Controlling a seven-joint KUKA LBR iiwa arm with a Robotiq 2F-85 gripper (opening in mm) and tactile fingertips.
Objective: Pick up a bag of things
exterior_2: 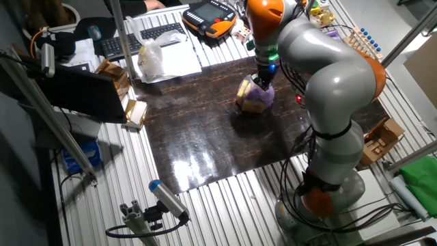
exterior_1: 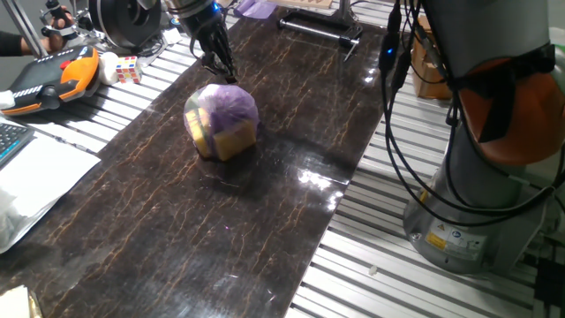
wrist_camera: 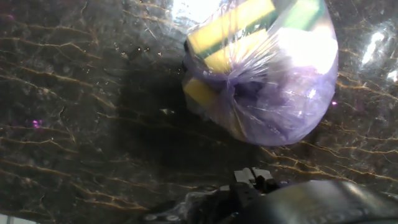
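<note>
Dark marbled tabletop [exterior_1: 177,238], purple bag [exterior_1: 222,119], slatted aluminium bench [exterior_1: 371,247]

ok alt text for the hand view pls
A small rounded translucent purple plastic bag with yellow sponge-like blocks showing through sits on a dark marbled glossy tabletop. The robot's black gripper shows blurred at the bottom edge, beside the bag, not touching it.
</note>
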